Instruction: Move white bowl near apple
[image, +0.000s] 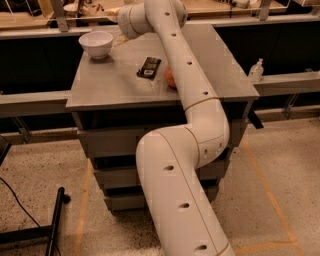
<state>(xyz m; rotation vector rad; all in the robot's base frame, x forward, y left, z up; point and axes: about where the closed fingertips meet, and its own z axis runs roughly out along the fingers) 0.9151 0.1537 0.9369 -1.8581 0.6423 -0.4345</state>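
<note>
The white bowl (96, 43) stands upright at the far left corner of the grey table (110, 87). Near the table's middle right lies the red-orange apple (169, 77), with its right side hidden behind my arm. My gripper (120, 38) hangs at the back of the table, just right of the bowl and apart from it. The bowl and the apple are well apart, with a black packet between them.
A flat black packet (149, 67) lies just left of the apple. My white arm crosses the table's right half. A small clear bottle (256, 70) stands on the ledge to the right. A black stand (54, 225) is on the floor at lower left.
</note>
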